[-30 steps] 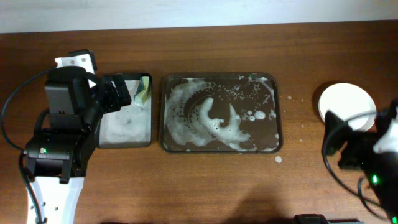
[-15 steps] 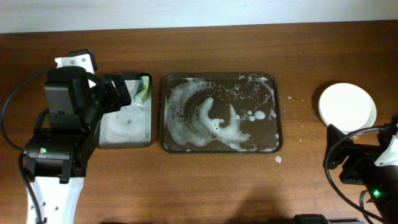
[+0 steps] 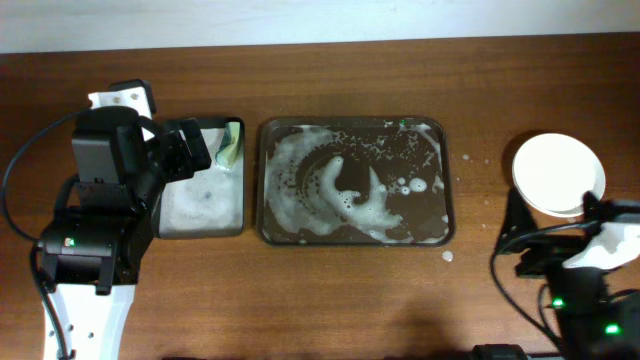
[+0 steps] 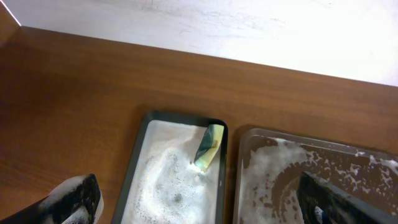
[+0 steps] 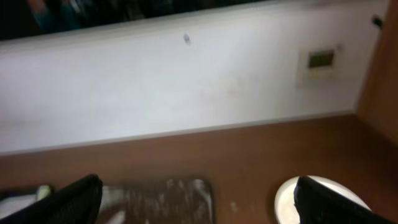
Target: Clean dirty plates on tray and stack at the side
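Note:
The wide dark tray (image 3: 425,215) lies at the table's middle, streaked with white foam, and no plate shows on it. The white plates (image 3: 558,172) sit as one round stack on the table to its right. My right gripper (image 5: 199,205) is open and empty. It is held above the table and looks toward the tray (image 5: 158,196) and the plates (image 5: 287,202). My right arm (image 3: 585,255) is just in front of the stack. My left gripper (image 4: 199,205) is wide open and empty, above the left part of the narrow tray.
A narrower dark tray (image 3: 236,200) full of foam lies left of the wide one, with a green-yellow sponge (image 3: 230,148) at its far right corner; the sponge also shows in the left wrist view (image 4: 209,146). Foam drops (image 3: 447,257) dot the table near the tray's right side.
My right arm has shifted a little to the left, and still covers a bit of the stack's near rim in the overhead view. The left arm has not moved.

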Robot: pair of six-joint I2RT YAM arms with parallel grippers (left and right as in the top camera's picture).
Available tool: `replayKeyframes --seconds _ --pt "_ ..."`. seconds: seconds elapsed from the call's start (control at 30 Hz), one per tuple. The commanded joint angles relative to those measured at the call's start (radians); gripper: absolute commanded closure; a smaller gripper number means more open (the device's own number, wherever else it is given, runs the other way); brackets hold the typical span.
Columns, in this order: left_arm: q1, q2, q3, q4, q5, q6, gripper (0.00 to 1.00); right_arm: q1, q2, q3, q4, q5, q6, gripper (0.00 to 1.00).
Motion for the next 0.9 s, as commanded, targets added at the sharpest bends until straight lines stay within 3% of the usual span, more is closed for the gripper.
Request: replayKeyframes --seconds 0.0,0.23,0.57,0.77,0.87 --pt "0.002 0.006 0.012 0.002 0.004 -0.002 0.01 -0.002 -0.126 -0.233 0.159 -0.08 -0.003 0.02" --pt "0.002 0.006 0.012 0.002 0.004 -0.002 0.01 0.0 -0.301 -0.598 0.456 -0.105 0.005 0.02" --pt "0.002 0.006 0.012 0.002 0.003 -0.002 0.01 0.0 -0.402 -0.861 0.692 -0.074 0.004 0.02" --pt "0.002 0.006 0.012 0.002 0.004 -0.002 0.01 0.0 -0.402 -0.893 0.705 -0.054 0.004 0.01" --pt "0.002 0.006 0.012 0.002 0.004 -0.002 0.01 0.0 -0.402 -0.893 0.63 -0.048 0.004 0.02"
